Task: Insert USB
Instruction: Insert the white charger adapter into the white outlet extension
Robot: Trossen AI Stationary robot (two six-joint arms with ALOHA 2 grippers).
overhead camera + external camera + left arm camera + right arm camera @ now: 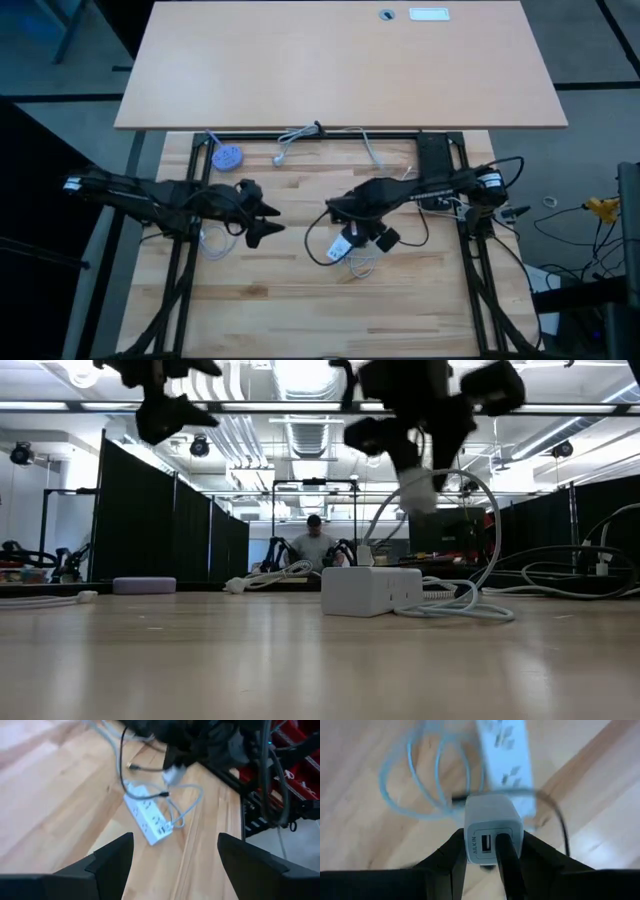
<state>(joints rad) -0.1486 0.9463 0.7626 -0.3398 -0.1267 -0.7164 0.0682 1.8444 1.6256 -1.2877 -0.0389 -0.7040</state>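
Observation:
My right gripper (345, 240) hangs over the table's middle, pointing down and shut on a white charger block (492, 820). The block has two USB ports on its upper face. A black plug (503, 845) sits in one port; the other (486, 842) is bare. Below the block, a white power strip (147, 817) lies flat on the wood with its pale blue cord (415, 775) coiled beside it. A thin black cable (318, 250) loops from the block. My left gripper (272, 220) hovers open to the left, raised and pointing toward the strip. My right gripper pinches the charger block's two opposite sides (469, 827) between its two fingers, coming from above and pointing down. The port face looks up toward the wrist. The block (418, 490) hangs clear of the table, above the power strip (370, 590).
A round lilac puck (228, 157) lies at the far left of the wood. A white cable (300, 135) and a black box (435, 155) sit along the far edge. A tan desk (340, 60) stands beyond. A person (315, 542) sits far behind.

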